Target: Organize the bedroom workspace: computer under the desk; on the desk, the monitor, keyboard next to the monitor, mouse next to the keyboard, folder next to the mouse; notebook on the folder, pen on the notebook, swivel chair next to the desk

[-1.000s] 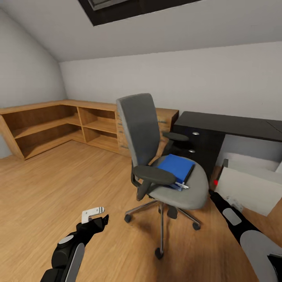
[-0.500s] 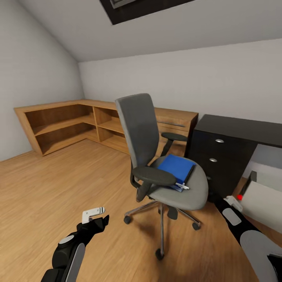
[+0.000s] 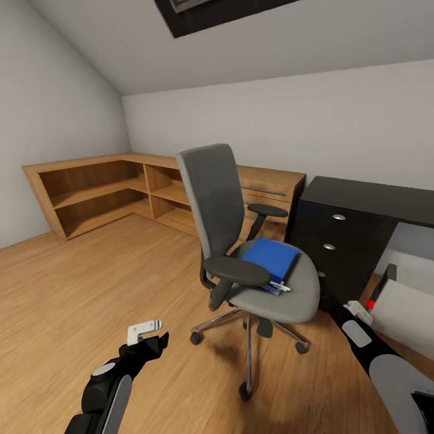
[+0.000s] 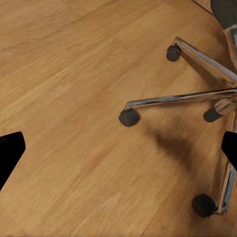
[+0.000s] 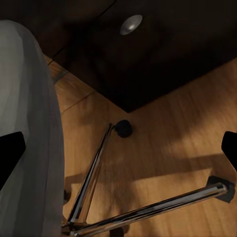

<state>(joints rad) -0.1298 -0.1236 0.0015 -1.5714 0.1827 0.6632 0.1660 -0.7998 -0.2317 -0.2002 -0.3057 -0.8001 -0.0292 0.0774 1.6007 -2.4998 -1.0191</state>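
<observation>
The head view showed the folder (image 3: 270, 256) on the swivel chair (image 3: 241, 241); the wrist views showed its base. Both grippers were open.

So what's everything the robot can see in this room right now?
Grey upholstered swivel chair: one, grey with black armrests and a chrome star base, mid-floor.
Flat bright blue folder: one, blue, lying on the chair seat.
Glossy black desk: one, black top, at the right, with a dark drawer unit with round silver knobs under it.
Light grey boxy computer case: one, grey-white, on the floor at the far right, partly cut off.
Low oak shelf cabinets: one L-shaped run, along the walls.
Dark-framed skylight: one, in the sloped ceiling.
Left gripper: black fingers, over the floor.
Right gripper: low, beside the chair.
</observation>
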